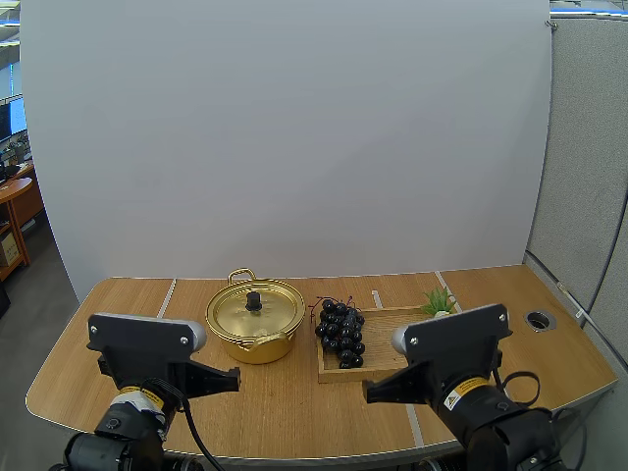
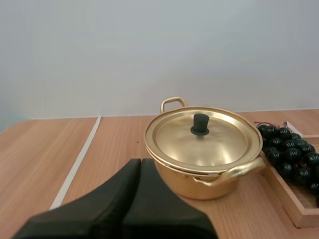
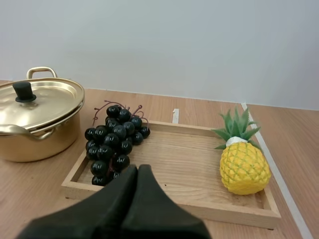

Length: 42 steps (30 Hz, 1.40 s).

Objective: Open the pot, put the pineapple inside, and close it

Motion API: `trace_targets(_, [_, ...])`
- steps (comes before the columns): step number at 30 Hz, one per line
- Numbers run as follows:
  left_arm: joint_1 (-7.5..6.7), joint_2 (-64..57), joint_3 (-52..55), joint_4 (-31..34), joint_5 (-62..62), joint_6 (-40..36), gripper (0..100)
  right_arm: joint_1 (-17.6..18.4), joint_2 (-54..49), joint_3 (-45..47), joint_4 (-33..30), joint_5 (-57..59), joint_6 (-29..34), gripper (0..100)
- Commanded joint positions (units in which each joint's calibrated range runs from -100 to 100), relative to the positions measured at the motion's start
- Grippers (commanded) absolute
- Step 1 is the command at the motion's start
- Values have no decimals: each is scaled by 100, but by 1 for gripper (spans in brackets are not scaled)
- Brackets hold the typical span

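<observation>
The yellow arm labels (image 1: 464, 392) are too small to read. Your pineapple (image 3: 244, 167) stands upright, crown up, at the wooden tray's (image 3: 184, 159) right end, ahead and right of your right gripper (image 3: 138, 169); it and the left gripper (image 2: 140, 163) are closed on nothing

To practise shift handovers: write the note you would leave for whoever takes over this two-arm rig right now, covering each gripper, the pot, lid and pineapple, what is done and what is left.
Left gripper: shut on nothing, short of the pot.
Right gripper: shut on nothing, in front of the wooden tray.
The lid sits on the pot. The pineapple stands upright in the tray, at the end far from the pot; the grapes lie at the end near it.
Done: nothing yet.
Left: lift the lid, put the pineapple in, close the pot.
</observation>
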Motion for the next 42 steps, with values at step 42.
trace_targets(42, [13, -21, -3891, 76, 3794, 223, 0, -22, -39, -5057, -12, 6055, 21, 0])
